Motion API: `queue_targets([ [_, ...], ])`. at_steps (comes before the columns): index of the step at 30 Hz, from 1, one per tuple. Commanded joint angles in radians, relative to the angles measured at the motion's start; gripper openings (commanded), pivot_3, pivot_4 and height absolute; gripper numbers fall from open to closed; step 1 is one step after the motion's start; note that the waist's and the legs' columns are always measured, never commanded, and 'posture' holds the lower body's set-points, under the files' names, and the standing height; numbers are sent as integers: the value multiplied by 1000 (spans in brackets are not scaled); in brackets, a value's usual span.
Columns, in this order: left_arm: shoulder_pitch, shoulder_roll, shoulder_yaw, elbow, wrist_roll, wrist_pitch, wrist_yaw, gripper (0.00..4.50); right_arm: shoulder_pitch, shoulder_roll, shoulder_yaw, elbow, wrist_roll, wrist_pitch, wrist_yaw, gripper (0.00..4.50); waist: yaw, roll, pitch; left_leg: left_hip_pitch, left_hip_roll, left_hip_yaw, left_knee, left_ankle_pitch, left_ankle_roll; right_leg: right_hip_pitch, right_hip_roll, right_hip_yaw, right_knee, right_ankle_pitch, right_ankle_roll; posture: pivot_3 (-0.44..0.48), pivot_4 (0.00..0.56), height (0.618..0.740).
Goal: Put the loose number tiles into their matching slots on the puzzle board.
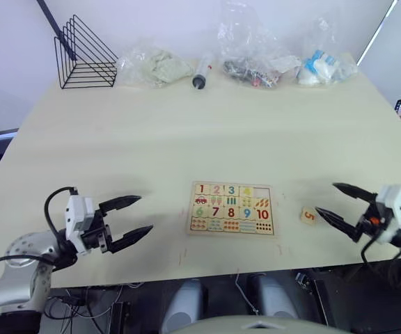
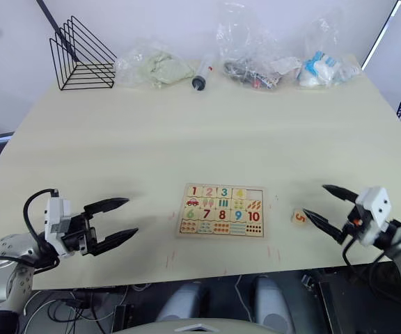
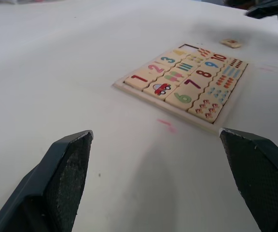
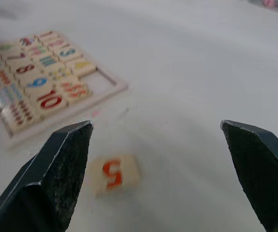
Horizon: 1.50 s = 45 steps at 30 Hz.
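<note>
- The flat pale-wood puzzle board (image 1: 232, 208) with coloured numbers is lying on the big cream table (image 1: 186, 125), near the front edge.
- Tiles 1 to 4 are sitting in the board's top row, and the last square slot (image 1: 263, 191) at the right end is showing bare.
- The small pale-wood tile with an orange 5 (image 1: 308, 215) is lying at 3 o'clock from the board, just beside the right gripper (image 1: 331, 203).
- The right gripper's black fingers are spreading wide and holding nothing.
- The left gripper (image 1: 136, 218) is hanging at 9 o'clock from the board, fingers wide apart too.
</note>
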Motion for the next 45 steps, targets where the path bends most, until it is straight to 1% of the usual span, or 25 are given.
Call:
queue_targets([
  [1, 35, 1, 48, -33, -5, -24, 8, 4500, 59, 8, -55, 17, 34, -71, 49, 4450, -1, 1, 1, 4, 0, 1, 0, 0, 0, 4, 0, 1, 0, 0, 0, 0, 150, 740],
  [3, 47, 8, 69, -25, -10, -20, 12, 4500, 88, 14, -70, 45, 41, -100, 70, 4450, -1, 1, 1, 9, 1, 2, 0, -1, 1, 8, 1, 1, 0, -2, -3, 0, 150, 740],
  [6, 62, 15, 97, -19, -13, -18, 13, 4500, 122, 21, -86, 80, 44, -138, 87, 4450, -1, 1, 1, 10, 4, 4, 1, 0, 1, 9, 3, 4, 0, -3, -4, 0, 150, 740],
  [10, 114, 10, 126, -39, -17, -16, 3, 4500, 176, 32, -108, 139, 40, -202, 117, 4450, -2, 1, 1, 12, 5, 9, 1, 0, 1, 10, 5, 4, 1, -3, -4, 0, 150, 740],
  [14, 134, 5, 132, -47, -17, -15, 11, 4500, 188, 38, -105, 163, 40, -235, 128, 4450, -1, 1, 1, 12, 6, 9, 0, 0, 1, 10, 5, 5, 1, -3, -4, 0, 150, 740],
  [35, 163, -17, 140, -41, -16, -46, -2, 4500, 120, 40, -62, 169, 34, -268, 122, 4450, -2, 2, 1, 12, 7, 9, 0, -1, 1, 10, 5, 7, 1, -3, -4, 0, 150, 740],
  [45, 187, -50, 136, -59, -10, -65, 13, 4500, 39, 22, -38, 185, 30, -241, 130, 4450, -1, 2, 2, 12, 7, 9, 0, -1, 1, 10, 5, 7, 1, -3, -4, 0, 150, 740],
])
